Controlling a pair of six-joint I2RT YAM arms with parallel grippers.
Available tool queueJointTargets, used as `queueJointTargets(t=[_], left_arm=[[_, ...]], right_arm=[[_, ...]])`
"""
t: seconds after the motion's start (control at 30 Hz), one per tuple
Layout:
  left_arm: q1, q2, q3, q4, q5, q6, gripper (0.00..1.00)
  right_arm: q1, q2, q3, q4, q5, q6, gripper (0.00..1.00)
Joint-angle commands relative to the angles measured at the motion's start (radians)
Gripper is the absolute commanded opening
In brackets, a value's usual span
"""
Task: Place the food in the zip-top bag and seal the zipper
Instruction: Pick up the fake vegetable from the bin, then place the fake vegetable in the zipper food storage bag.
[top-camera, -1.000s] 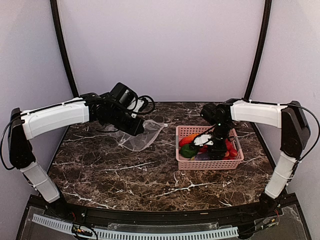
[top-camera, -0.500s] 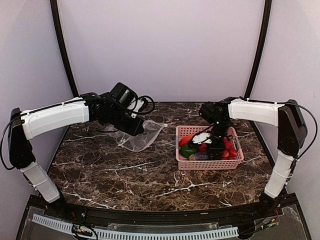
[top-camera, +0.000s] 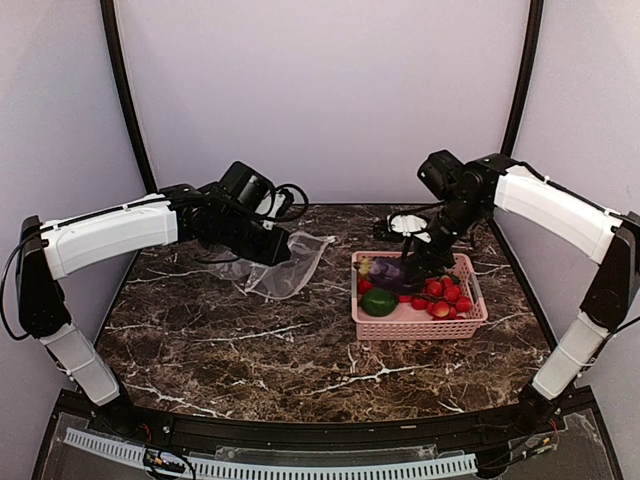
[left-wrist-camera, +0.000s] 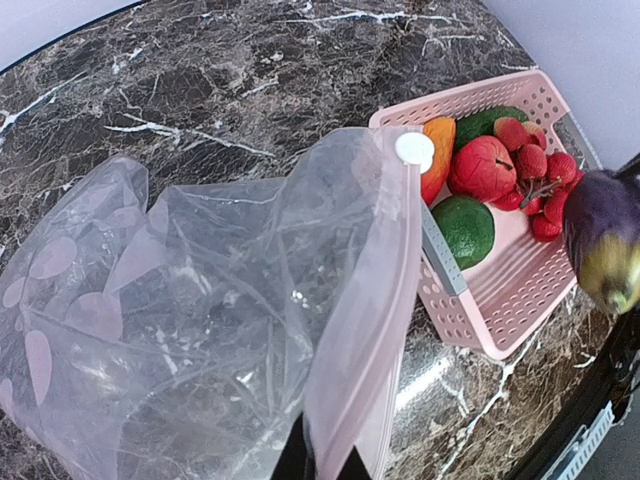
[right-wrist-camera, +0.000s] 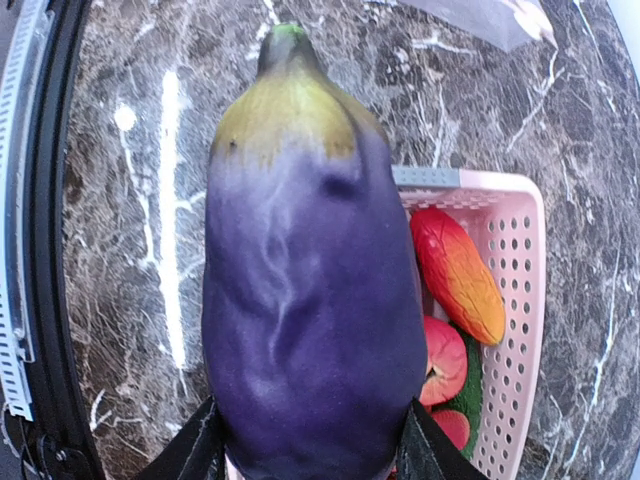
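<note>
The zip-top bag (top-camera: 292, 266) lies clear and crumpled left of the pink basket (top-camera: 412, 328). My left gripper (top-camera: 270, 250) is shut on the bag's mouth strip, the zipper (left-wrist-camera: 372, 300), which ends at a white slider (left-wrist-camera: 414, 148). My right gripper (top-camera: 405, 262) is shut on a purple eggplant (top-camera: 384, 271) and holds it above the basket's left end; the eggplant fills the right wrist view (right-wrist-camera: 310, 270). In the basket are red berries (top-camera: 441, 292), a green round piece (top-camera: 378, 301), an orange-red long piece (right-wrist-camera: 458, 275) and a dark green cucumber (left-wrist-camera: 490, 120).
The basket (left-wrist-camera: 500, 310) stands on the dark marble table (top-camera: 250, 350) right of centre, its near corner close to the bag's mouth. Curved black frame posts (top-camera: 125, 100) rise at the back corners. The table's front edge has a black rail (right-wrist-camera: 45, 250).
My right gripper has come up out of the basket with the eggplant and moved up and left. My left gripper has stayed on the bag, whose mouth now hangs a little differently.
</note>
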Motion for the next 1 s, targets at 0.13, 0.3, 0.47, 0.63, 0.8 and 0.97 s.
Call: queueJointTargets(t=[0.13,0.3,0.47,0.63,0.8,0.97], left_arm=[[-0.006,-0.056,0.032,0.117,0.065,-0.14,0.03],[-0.006,-0.085,0.0,0.165,0.048,-0.194,0.02],[-0.006,-0.134,-0.076,0.271,0.035,-0.244,0.01],[-0.006,-0.143,-0.105,0.323,0.067,-0.29,0.01],[-0.006,-0.151,-0.108,0.354,0.096,-0.343,0.01],[-0.006,-0.166,-0.117,0.396,0.124,-0.386,0.01]], right_arm=[[-0.004,-0.038,0.07,0.202,-0.451,0.196,0.34],[-0.004,-0.017,0.094,0.361,-0.586,0.391,0.33],[-0.004,-0.012,0.028,0.528,-0.734,0.579,0.31],[-0.004,-0.06,-0.082,0.806,-0.829,0.76,0.31],[-0.002,-0.012,-0.055,0.997,-0.891,0.934,0.31],[0.003,0.039,-0.034,1.172,-0.87,1.051,0.32]])
